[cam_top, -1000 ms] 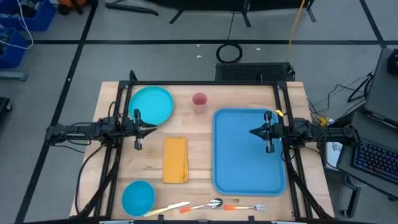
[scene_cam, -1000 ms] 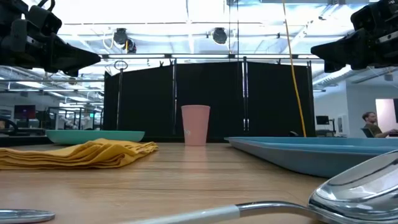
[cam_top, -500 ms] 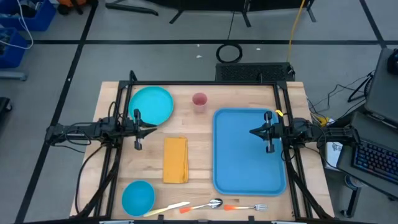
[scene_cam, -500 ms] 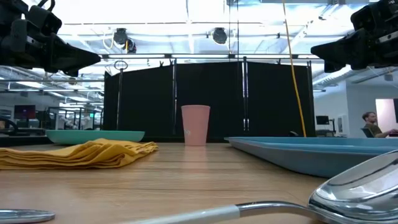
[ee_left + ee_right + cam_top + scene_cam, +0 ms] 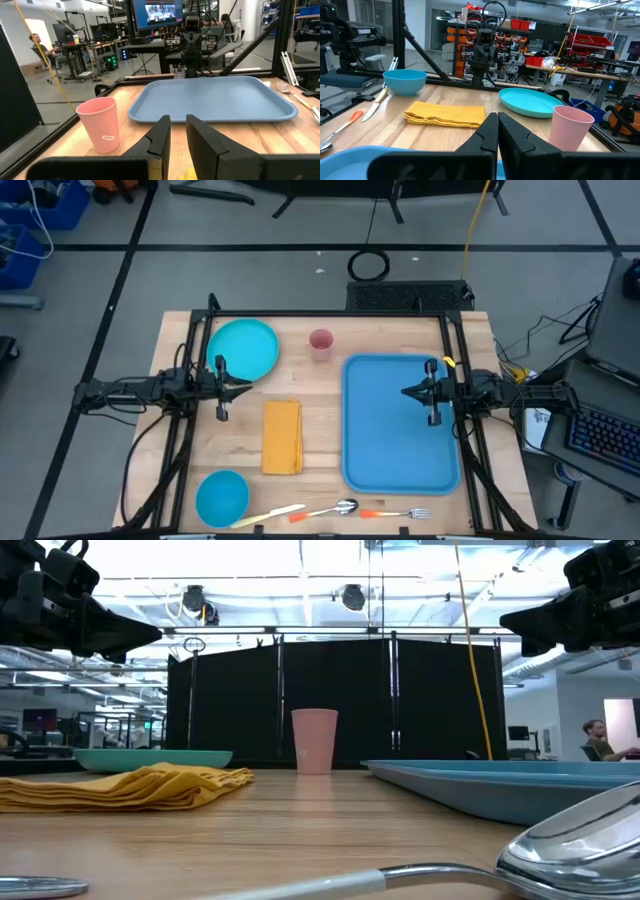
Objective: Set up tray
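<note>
The bright-blue tray [image 5: 385, 435] lies flat on the right half of the table, with nothing on it. My right gripper [image 5: 404, 392] hovers above the tray's far part, shut and holding nothing [image 5: 498, 116]. My left gripper [image 5: 247, 388] hangs in the air over the bare wood between the turquoise plate [image 5: 245, 348] and the yellow napkin [image 5: 282, 436]. Its fingers [image 5: 178, 120] stand a narrow gap apart with nothing between them. The two grippers point at each other across the table.
A pink cup [image 5: 320, 341] stands upright near the far edge, left of the tray. A blue bowl [image 5: 221, 496] sits at the near left corner. A knife [image 5: 268, 515], a spoon [image 5: 335, 508] and a fork [image 5: 395, 513] lie along the near edge. A person [image 5: 597, 737] sits in the room beyond.
</note>
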Robot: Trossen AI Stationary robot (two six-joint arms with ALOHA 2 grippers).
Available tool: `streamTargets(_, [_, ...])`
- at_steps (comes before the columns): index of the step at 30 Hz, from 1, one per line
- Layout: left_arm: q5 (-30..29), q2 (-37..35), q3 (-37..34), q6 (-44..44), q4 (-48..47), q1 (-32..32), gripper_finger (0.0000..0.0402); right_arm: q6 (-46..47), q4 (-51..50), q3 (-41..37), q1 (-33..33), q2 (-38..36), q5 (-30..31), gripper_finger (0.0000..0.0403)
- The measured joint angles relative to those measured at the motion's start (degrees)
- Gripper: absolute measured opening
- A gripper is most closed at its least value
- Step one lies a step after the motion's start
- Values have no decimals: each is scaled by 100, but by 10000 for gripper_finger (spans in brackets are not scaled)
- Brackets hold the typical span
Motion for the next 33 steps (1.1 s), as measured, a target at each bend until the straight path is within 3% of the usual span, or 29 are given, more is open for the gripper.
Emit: streamTargets(33, [0, 0, 0, 0, 2, -2, 67, -97, 12, 0, 1, -2, 6, 0])
